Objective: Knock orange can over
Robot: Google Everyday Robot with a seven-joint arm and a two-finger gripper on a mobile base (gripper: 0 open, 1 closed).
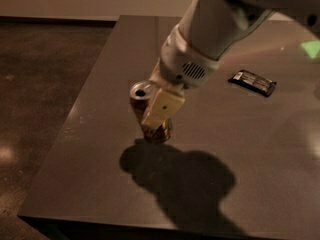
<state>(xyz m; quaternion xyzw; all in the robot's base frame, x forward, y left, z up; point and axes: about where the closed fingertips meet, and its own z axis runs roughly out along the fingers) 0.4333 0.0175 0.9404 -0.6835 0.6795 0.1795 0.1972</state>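
Note:
The orange can (pixel 141 91) is left of the table's middle, its silver top with the pull-tab hole facing up and left. Its orange-brown body (pixel 159 132) shows below and leans slightly. My gripper (pixel 156 115) reaches down from the upper right on the big pale arm (pixel 215 24). It is shut on the can, with one yellowish finger (pixel 162 106) across the can's front and the other behind it. I cannot tell whether the can's base touches the table.
A flat black wrapped bar (pixel 252 81) lies to the right on the dark table (pixel 90 174). A green patch (pixel 311 48) shows at the far right edge. The table's left edge drops to the brown floor (pixel 40 84). The arm's shadow lies in front of the can.

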